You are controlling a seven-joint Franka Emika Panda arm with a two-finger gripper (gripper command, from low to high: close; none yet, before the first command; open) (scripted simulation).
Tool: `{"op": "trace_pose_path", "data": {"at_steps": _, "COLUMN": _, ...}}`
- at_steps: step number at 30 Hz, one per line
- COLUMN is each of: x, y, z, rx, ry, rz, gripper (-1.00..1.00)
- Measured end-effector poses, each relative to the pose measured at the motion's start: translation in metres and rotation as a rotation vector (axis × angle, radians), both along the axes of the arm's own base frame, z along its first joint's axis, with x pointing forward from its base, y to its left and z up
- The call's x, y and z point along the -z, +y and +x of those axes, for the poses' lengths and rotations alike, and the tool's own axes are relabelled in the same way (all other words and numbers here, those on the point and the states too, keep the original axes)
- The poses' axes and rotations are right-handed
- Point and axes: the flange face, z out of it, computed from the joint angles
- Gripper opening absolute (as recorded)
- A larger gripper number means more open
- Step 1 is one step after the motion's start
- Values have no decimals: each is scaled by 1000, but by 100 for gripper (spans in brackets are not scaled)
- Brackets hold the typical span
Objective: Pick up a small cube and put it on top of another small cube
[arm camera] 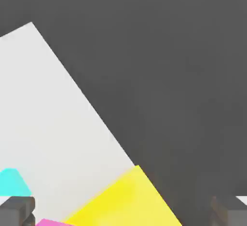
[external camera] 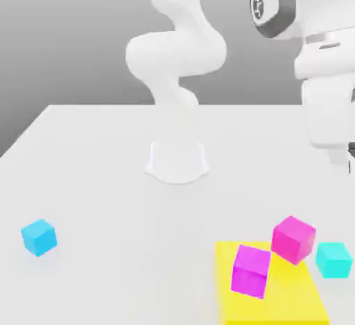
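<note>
Beside the yellow mat (external camera: 277,296), teal cube (external camera: 334,259) sits ungrasped

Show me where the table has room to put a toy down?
Big bare stretch of table between the sky-blue cube and the yellow mat, in front of the robot's base. It is crowded on the exterior view's right: two magenta cubes on the mat, the teal cube beside them.

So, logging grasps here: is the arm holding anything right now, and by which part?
Nothing is held: the fingers stand apart with nothing between them.
</note>
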Motion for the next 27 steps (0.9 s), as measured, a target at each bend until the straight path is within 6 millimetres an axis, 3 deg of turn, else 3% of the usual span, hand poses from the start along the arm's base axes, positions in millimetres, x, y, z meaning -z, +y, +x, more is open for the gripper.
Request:
{"op": "trace_pose_path", "data": {"at_steps": 2, "x": 38, "y": 25, "z": -17, "rx": -120, "ry": 35, "rz": -43, "gripper": 0}}
{"op": "trace_pose_path", "data": {"at_steps": 7, "x": 131, "y": 52, "z": -55, "rx": -364, "ry": 122, "rz": -151, "gripper": 0}}
{"op": "trace_pose_path", "data": {"at_steps": 13, "x": 214, "y": 59, "z": -70, "rx": -442, "ry": 147, "rz": -183, "gripper": 0}}
{"op": "trace_pose_path", "data": {"at_steps": 14, "x": 221, "y": 59, "z": -70, "rx": -443, "ry": 147, "rz": -184, "gripper": -100}}
{"op": "trace_pose_path", "data": {"at_steps": 21, "x": 220, "y": 59, "z": -70, "rx": -444, "ry": 148, "rz": -185, "gripper": -100}}
{"op": "trace_pose_path", "data": {"at_steps": 25, "x": 176, "y": 59, "z": -70, "rx": -444, "ry": 148, "rz": -185, "gripper": -100}}
{"op": "trace_pose_path", "data": {"at_steps": 27, "x": 148, "y": 53, "z": -54, "rx": -415, "ry": 125, "rz": -176, "gripper": -100}}
